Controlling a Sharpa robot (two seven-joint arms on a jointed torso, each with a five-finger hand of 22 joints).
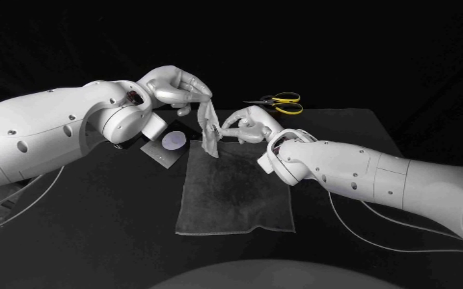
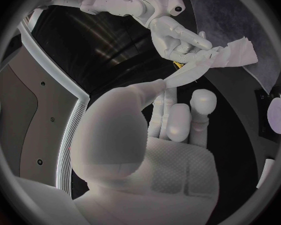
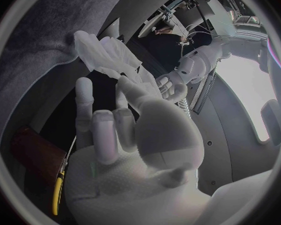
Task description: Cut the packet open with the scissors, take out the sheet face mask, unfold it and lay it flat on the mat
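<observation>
Mask (image 1: 209,123) hangs crumpled over the far end of your mat (image 1: 231,195): left hand (image 1: 174,88) pinches its top, right hand (image 1: 246,130) pinches it lower down. Scissors (image 1: 278,103) lie beyond, packet (image 1: 166,147) beside the mat.

1. Dim in the head view: black backdrop and black table (image 1: 347,125), little detail in either.
2. Lit from above, brightest on the white arms (image 1: 58,125) and the left hand (image 1: 174,87); grey sheen on the table beside the left arm.
3. Bent hard by the fisheye in both wrist views, with a dark ring round each circle.
4. Blown out to white glare on a panel beyond the right hand (image 3: 134,145) in the right wrist view.
5. Soft and out of focus on both near palms; washed pale on the sheet face mask (image 3: 106,55).
</observation>
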